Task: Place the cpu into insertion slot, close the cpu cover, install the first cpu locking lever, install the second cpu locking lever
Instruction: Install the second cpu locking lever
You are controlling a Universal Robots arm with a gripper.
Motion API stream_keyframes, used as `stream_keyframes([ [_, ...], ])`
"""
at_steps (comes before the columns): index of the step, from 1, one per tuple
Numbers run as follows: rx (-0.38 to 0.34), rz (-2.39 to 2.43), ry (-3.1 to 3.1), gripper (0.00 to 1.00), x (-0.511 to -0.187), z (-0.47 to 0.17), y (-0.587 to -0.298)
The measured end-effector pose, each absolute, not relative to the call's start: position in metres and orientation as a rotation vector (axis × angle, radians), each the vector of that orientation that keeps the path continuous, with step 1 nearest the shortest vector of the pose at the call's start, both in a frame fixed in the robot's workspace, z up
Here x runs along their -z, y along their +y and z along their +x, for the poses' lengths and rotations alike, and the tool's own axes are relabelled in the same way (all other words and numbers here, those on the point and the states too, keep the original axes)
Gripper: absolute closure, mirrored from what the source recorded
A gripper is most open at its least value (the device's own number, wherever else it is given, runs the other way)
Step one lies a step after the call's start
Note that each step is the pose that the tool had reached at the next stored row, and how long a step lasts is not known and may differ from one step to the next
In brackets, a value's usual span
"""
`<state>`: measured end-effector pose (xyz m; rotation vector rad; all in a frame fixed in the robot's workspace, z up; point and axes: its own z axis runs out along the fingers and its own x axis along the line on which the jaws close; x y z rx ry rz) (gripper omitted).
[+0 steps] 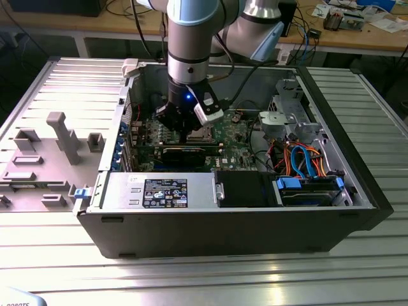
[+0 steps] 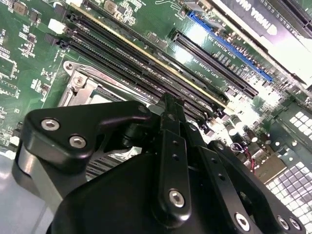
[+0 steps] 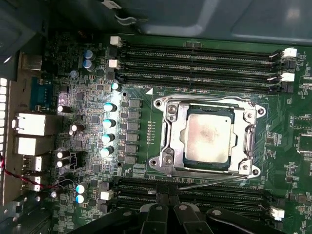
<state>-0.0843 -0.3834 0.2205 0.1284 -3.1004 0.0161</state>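
Hovering over the table [image 1: 191,280] in the exterior view, I see a grey fixture [image 1: 57,137] at its left edge and the open case [image 1: 223,226] beside it. One printed label [image 1: 166,192] sits by the case's near wall, left of middle; I leave its print unread. My claw [image 1: 189,135] hangs nearer the case's far wall, low over the board [image 3: 139,168]. In the first wrist view its fingers [image 3: 157,217] are drawn together with nothing between them, just beside one thin lever [image 3: 214,182]. The cpu [image 3: 208,139] lies in the slot [image 3: 157,103], with the cover [image 3: 168,131] down around it. Four memory slots [image 3: 195,63] run along the slot's other side.
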Motion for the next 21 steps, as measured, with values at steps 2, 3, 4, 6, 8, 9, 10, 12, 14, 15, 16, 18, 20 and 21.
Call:
stream_keyframes([
  [2,-0.007,0.14,-3.1,0.89,-0.2204,-0.0859,-0.3855],
  [3,-0.001,0.143,-3.1,0.89,-0.2202,-0.0869,-0.3859],
  [4,0.011,0.146,-3.1,0.89,-0.2196,-0.0874,-0.3861],
  [6,0.037,0.149,-3.101,0.89,-0.2183,-0.0876,-0.3864],
  [8,0.052,0.153,-3.101,0.89,-0.2166,-0.0877,-0.3867],
  [9,0.053,0.155,-3.101,0.89,-0.216,-0.0879,-0.3871],
  [10,0.054,0.158,-3.101,0.89,-0.2157,-0.0887,-0.3877],
  [12,0.055,0.165,-3.1,0.89,-0.2153,-0.0906,-0.3883],
  [14,0.057,0.174,-3.1,0.89,-0.2145,-0.0919,-0.3885],
  [15,0.057,0.177,-3.1,0.89,-0.2142,-0.0923,-0.3885],
  [16,0.058,0.181,-3.099,0.89,-0.2137,-0.0925,-0.3886],
  [18,0.059,0.185,-3.099,0.89,-0.2126,-0.0931,-0.3886],
  [20,0.062,0.185,-3.099,0.89,-0.2118,-0.0933,-0.3886],
  [21,0.062,0.185,-3.099,0.89,-0.2118,-0.0933,-0.3885],
])
